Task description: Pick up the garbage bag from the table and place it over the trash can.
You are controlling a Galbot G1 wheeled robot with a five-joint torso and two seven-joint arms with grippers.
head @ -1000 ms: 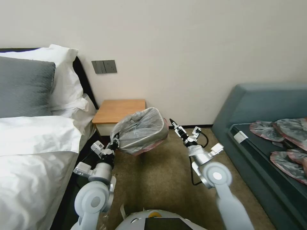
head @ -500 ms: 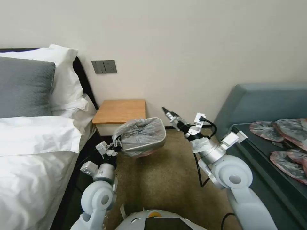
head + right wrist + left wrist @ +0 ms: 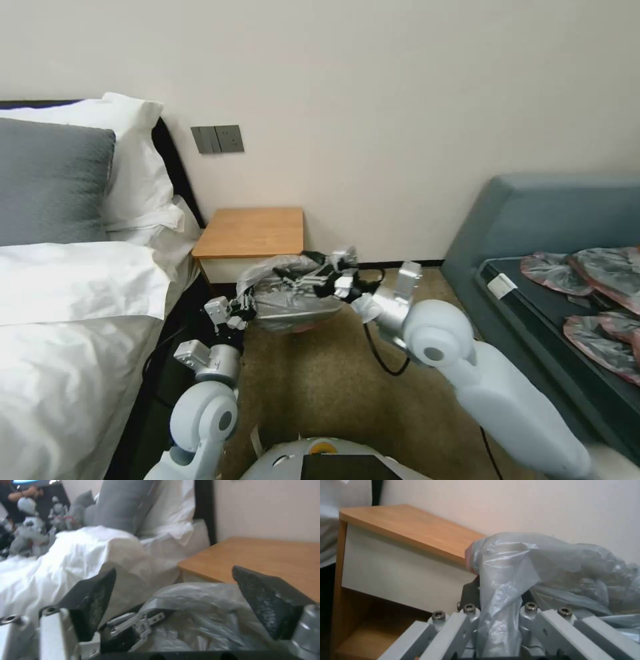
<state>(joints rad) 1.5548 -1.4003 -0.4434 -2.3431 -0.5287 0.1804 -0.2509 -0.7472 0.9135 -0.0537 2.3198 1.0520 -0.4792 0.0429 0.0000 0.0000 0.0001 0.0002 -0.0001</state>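
The left gripper is clamped on the near-left edge of the garbage bag; in the left wrist view a fold of grey film runs down between its fingers and is pinched there. The bag is a crinkled, translucent grey heap with a trace of pink-red rim at its lower edge, and it sits low above the carpet, just in front of the table and to the right of the bed. The right gripper reaches in from the right over the top of the bag, and in the right wrist view its two dark, textured fingers stand wide apart with the grey plastic lying between and below them, not yet closed on anything. That same view shows the left gripper's metal linkage beyond the bag's folds. Whether the trash can is under the bag cannot be told, since the plastic covers whatever lies beneath it. The table's orange-brown top is bare, with its white drawer front and lower shelf seen in the left wrist view right behind the bag. Further out, the white and grey pillows lie at the far left, a wall switch plate is above the table, and the teal-grey sofa at the right carries a cluster of similar grey-pink bags, well apart from the grippers.
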